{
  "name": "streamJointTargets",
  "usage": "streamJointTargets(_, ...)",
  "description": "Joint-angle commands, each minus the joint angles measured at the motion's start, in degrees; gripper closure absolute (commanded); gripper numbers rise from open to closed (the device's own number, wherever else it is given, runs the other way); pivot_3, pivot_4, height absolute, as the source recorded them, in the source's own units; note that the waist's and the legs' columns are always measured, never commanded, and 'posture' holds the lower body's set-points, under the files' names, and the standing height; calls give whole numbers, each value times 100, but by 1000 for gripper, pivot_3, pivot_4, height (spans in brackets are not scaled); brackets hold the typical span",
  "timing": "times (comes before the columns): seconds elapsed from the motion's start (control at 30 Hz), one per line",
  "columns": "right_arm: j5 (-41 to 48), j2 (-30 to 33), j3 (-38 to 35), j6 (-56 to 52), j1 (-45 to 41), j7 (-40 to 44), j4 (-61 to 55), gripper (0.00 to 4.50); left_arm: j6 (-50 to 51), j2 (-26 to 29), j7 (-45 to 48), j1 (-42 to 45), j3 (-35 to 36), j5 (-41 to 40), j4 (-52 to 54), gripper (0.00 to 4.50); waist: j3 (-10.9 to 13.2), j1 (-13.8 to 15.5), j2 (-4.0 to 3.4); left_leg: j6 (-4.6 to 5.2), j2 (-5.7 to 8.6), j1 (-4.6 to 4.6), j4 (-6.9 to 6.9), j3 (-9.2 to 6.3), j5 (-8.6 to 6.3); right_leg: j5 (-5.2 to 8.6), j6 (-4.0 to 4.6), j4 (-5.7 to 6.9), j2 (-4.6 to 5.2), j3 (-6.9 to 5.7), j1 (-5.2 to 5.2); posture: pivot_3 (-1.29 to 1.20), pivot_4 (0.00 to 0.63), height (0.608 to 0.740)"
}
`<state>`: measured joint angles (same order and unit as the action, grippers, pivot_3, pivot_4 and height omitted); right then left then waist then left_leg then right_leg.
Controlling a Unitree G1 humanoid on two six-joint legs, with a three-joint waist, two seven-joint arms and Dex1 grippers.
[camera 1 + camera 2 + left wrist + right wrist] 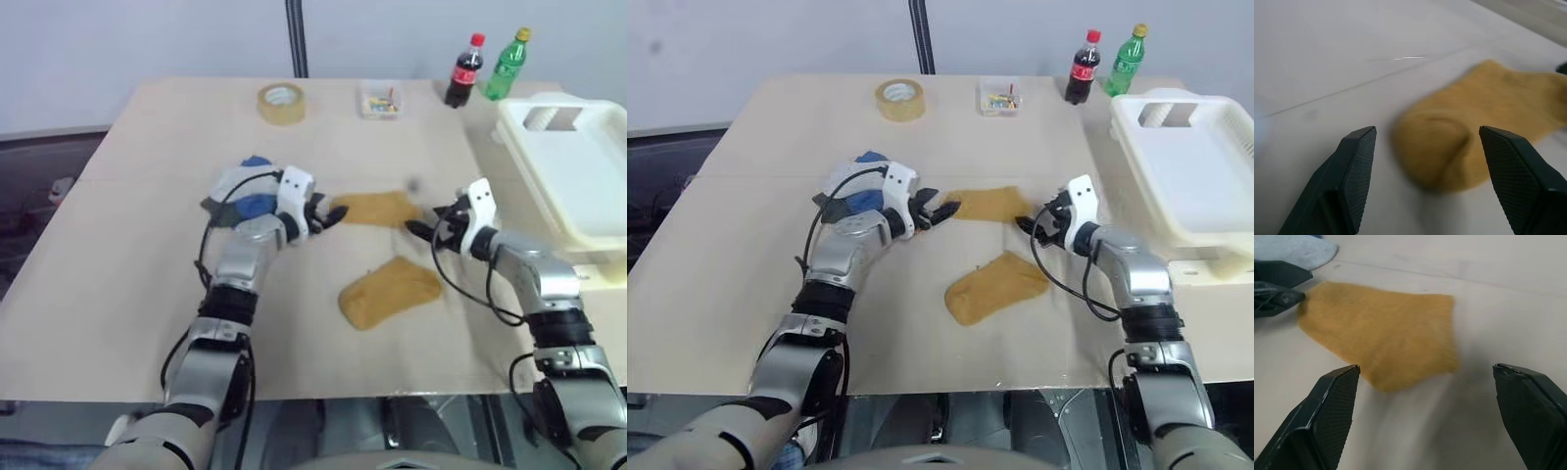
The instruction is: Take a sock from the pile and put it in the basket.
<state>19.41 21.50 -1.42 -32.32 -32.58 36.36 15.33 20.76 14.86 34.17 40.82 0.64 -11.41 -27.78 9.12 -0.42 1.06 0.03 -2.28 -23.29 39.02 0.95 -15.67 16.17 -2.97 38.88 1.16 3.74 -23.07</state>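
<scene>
- Nearest the head camera: a mustard-yellow sock [389, 291], soft and ribbed, lying loose and slightly curled on the tan table [127, 255], in front of and between the two arms.
- Just beyond it, a second mustard sock [377, 208], flat knit, stretched across the table between the two grippers.
- Left gripper [323, 215]: black textured fingers [1354, 166] spread apart, holding nothing, tips at the left end of that flat sock; contact cannot be told.
- Right gripper [423, 227]: jaws spread wide, empty, tips just beside the right end of the same sock, pointing toward the left gripper.
- The pile [240, 191]: small heap of white, blue and dark fabric, partly hidden behind the left wrist, just left of the flat sock.
- The basket [578, 176]: cream-white moulded plastic, rectangular, with a handle cut-out at its far end, at the table's right edge, well apart from the pile; no sock seen inside.
- Far edge of the table: a roll of tan tape [281, 103], ring-shaped; a small clear box [379, 100] of coloured bits.
- Near the far right corner: a dark cola bottle [464, 70] with red cap and red label, writing too small to read; beside it a green bottle [507, 65] with yellow cap, label unreadable.
</scene>
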Motion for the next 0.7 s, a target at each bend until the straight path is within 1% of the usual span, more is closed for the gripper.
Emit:
streamJointTargets(0.03, 16, -95, -31, -31, -196, -1, 98, 855, -128, -12, 203, 92, 9, -84, 7, 827, 0, -6, 0, 0, 0, -8, 7, -3, 0, 0, 0, 4, -1, -3, -5, 0, 150, 740)
streamJointTargets(0.07, 3, -115, -21, -29, -215, 3, 121, 1227, -83, -31, 285, 69, -18, -110, 28, 827, 0, -14, 0, 0, 0, -22, 17, -6, 0, -1, -1, 9, -1, -6, -16, 0, 150, 740)
streamJointTargets(0.17, -37, -125, -46, 24, -223, -16, 149, 2831, 60, -84, 499, 10, -61, -186, 110, 827, 0, -33, 0, 0, 0, -40, 25, -7, 0, -4, -5, 14, -2, -6, -32, 0, 150, 740)
streamJointTargets(0.23, -66, -103, -36, 68, -207, 12, 132, 3596, 85, -84, 559, -21, -176, -79, 61, 827, 0, -40, -1, 0, 0, -43, 24, -7, 0, -4, -5, 16, -3, -6, -37, 0, 150, 740)
streamJointTargets(0.27, -87, -94, -23, 92, -196, 21, 124, 4105, 101, -81, 537, -20, -233, -3, 5, 827, 0, -41, -1, 0, 0, -46, 24, -5, 0, -4, -5, 18, -3, -4, -43, 0, 150, 740)
streamJointTargets(0.3, -104, -94, -18, 106, -185, 27, 120, 4470, 130, -76, 519, -14, -294, 65, -46, 827, -1, -41, -2, 0, 0, -47, 23, -4, 0, -4, -5, 19, -3, -2, -45, 0, 150, 740)
streamJointTargets(0.37, -121, -108, -20, 114, -168, 29, 120, 4470, 109, -82, 484, 8, -395, 191, -146, 827, -2, -41, -3, 0, 0, -45, 23, -4, 0, -4, -5, 20, -3, -1, -45, 0, 150, 740)
streamJointTargets(0.4, -134, -118, -19, 134, -157, 19, 121, 4500, 86, -95, 399, 38, -402, 253, -219, 1243, -2, -39, -3, 0, 0, -46, 24, -4, 0, -4, -5, 21, -3, -1, -45, 0, 150, 740)
streamJointTargets(0.43, -145, -125, -11, 158, -139, 17, 105, 4500, 36, -92, 359, 62, -419, 313, -270, 1352, -2, -33, -3, 1, 0, -45, 24, -3, 0, -4, -5, 23, -3, -1, -45, 0, 150, 740)
streamJointTargets(0.47, -152, -128, -6, 173, -130, 17, 94, 4500, 3, -90, 336, 82, -427, 350, -304, 1641, -2, -33, -3, 1, 0, -45, 25, -4, 0, -4, -5, 25, -3, -2, -44, 0, 150, 740)
streamJointTargets(0.6, -142, -156, -16, 213, -69, 8, 0, 4500, -71, -146, 297, 147, -416, 400, -366, 3434, -3, -34, -3, 2, 1, -44, 25, -4, 0, -4, -5, 31, -3, -2, -45, 0, 150, 740)
streamJointTargets(0.67, -132, -154, -25, 231, -48, 13, -27, 4500, -74, -159, 335, 98, -454, 405, -282, 4140, -2, -32, -3, 2, 0, -44, 25, -4, 0, -4, -5, 30, -3, -2, -45, 0, 150, 740)
streamJointTargets(0.7, -97, -157, -39, 238, -38, 45, -60, 4500, -71, -169, 343, 74, -463, 398, -243, 4406, -2, -32, -3, 2, 1, -45, 25, -4, 0, -4, -5, 29, -3, -1, -45, 0, 150, 740)
